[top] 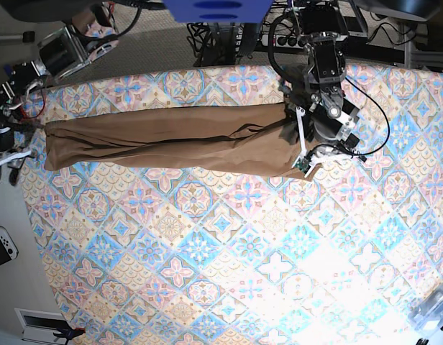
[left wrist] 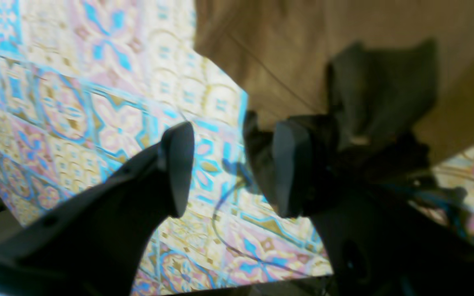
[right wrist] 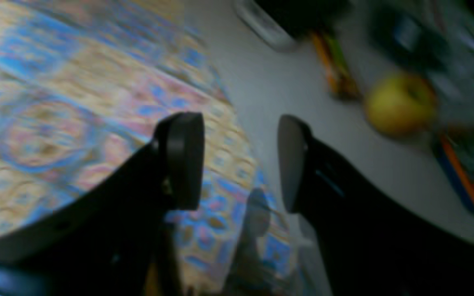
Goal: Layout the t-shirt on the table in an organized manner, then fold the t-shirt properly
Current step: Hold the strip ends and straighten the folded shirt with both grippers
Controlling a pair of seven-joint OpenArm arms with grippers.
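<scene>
Tan-brown t-shirt [top: 171, 140] lies stretched in a long band across the far part of the patterned bench [top: 229, 251], w/ its right end bunched by the left gripper [left wrist: 231, 170]. Left fingers [left wrist: 177, 168] spread apart, nothing between them, shirt edge just beside. Right gripper [right wrist: 241, 162] hangs past the bench edge, fingers also apart & empty; view is blurry.

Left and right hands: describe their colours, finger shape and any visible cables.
The left hand has matte black fingers with flat, rounded oval pads. In the base view its arm shows dark housings, white brackets and looping black cables. The right hand looks alike: black curved fingers with rounded pads.
</scene>
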